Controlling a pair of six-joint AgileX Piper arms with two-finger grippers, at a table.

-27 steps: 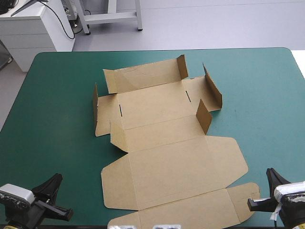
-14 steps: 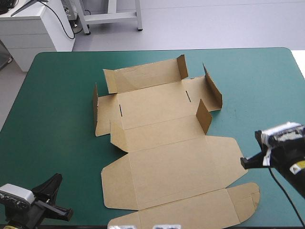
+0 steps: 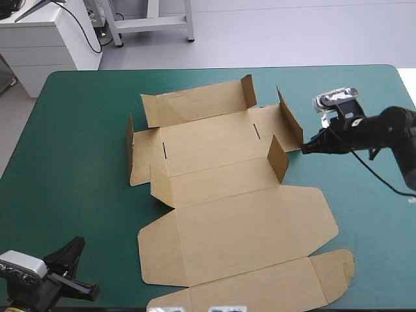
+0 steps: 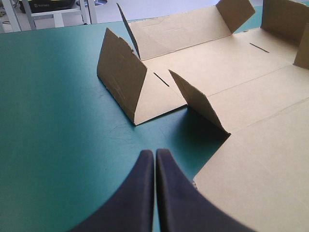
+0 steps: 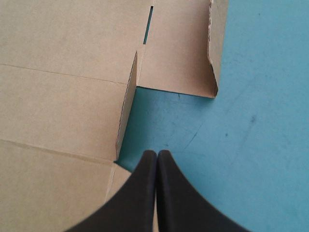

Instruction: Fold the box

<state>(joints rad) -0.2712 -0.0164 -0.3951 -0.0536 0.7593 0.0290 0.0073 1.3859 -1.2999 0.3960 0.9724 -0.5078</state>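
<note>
The brown box lies as a cut sheet spread over the middle of the table, its lid panel toward the front edge. Several small flaps stand up: one on the right side, one nearer the middle, one at the far edge and one on the left. My right gripper is shut and empty, its tip just beside the right side flap's near corner. In the right wrist view the gripper hovers over the notch between the flaps of the box. My left gripper is shut by the front left corner, pointing toward the box; its tip is short of the board.
The teal-green cover runs wide between the box and the table's left edge, and a similar strip lies on the right under my right arm. The box's front tab reaches close to the front edge.
My right arm has swung from the front right corner toward the far side, bringing its shut gripper up to the box's right side flap. The left arm and the box have not moved.
</note>
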